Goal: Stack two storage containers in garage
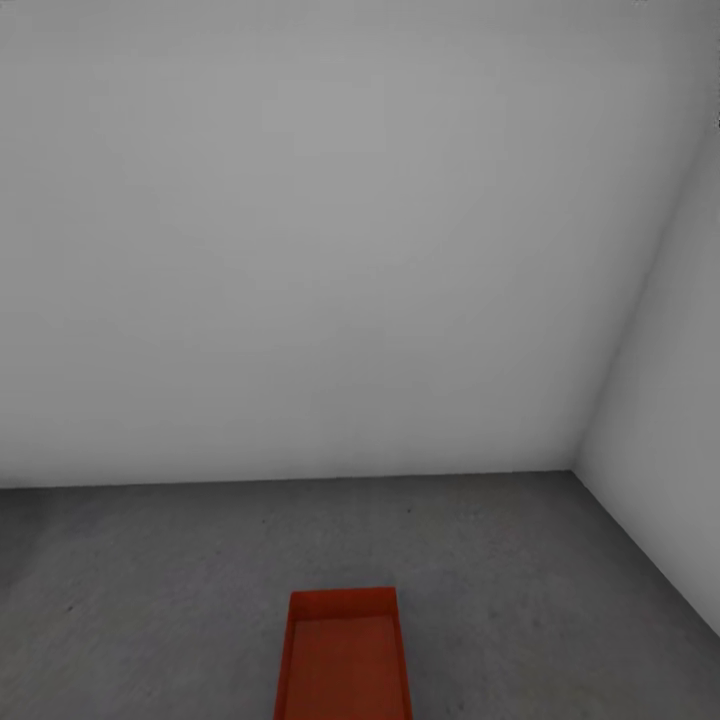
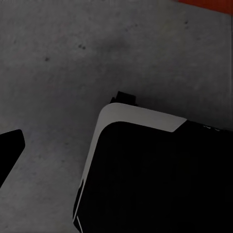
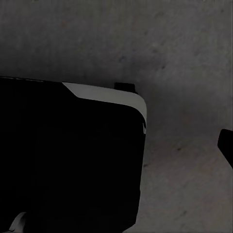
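An orange-red container (image 1: 345,655) sits open-topped on the grey concrete floor (image 1: 150,590) of the garage, at the near edge of the head view and close to the centre line, its long side running away from the robot toward the far wall (image 1: 330,250). It looks empty, and its near end is cut off by the frame. Nothing is stacked on it, and one container is all the garage scene offers here. Both wrist cameras look down on bare speckled concrete past the dark, white-edged bulk of the robot's own body (image 2: 155,174); a sliver of orange-red at the edge of the left wrist view suggests the box lies close by that arm. A dark tip, perhaps a finger, juts into each wrist view, but how the jaws of either arm stand cannot be told, and neither seems to hold anything. Beyond the box the floor runs clear to the pale wall, which meets a side wall (image 1: 665,450) at the far right corner. By the look of it, the first container is down and the stacking step remains: the robot would need to fetch the other box and lower it squarely onto this one.
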You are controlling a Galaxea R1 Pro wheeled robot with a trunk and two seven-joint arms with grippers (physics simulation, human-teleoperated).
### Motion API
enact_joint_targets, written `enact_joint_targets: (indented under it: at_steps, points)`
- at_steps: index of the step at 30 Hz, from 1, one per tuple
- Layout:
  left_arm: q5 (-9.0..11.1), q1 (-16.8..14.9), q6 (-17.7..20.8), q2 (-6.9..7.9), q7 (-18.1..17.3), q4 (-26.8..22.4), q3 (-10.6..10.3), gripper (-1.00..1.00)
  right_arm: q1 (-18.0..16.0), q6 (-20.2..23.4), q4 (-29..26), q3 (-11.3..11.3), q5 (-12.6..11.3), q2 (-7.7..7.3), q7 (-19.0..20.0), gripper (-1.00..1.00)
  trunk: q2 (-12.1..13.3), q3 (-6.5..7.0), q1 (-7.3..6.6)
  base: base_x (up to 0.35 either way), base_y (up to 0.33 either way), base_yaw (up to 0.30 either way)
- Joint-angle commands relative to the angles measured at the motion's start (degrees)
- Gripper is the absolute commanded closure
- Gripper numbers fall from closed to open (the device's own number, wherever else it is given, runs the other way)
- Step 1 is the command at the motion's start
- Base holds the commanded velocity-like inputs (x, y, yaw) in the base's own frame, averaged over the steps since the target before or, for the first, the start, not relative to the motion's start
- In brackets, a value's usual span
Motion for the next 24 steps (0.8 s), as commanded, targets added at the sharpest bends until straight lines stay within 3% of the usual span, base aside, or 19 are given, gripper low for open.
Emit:
enact_joint_targets:
  at_steps: [1, 24]
  points:
    - [0.26, -0.04, -0.18, -0.04, 0.08, 0.02, -0.05, -1.00, -0.08, -0.34, 0.17, 0.48, -0.50, 0.03, -0.13, -1.00, -0.06, 0.02, 0.01, 0.000, 0.000, 0.000]
    - [0.23, -0.04, -0.45, -0.11, 0.07, 0.01, -0.05, -1.00, -0.08, -0.15, 0.14, 0.48, -0.43, -0.01, -0.04, -1.00, -0.06, 2.11, 0.01, -0.001, 0.000, 0.000]
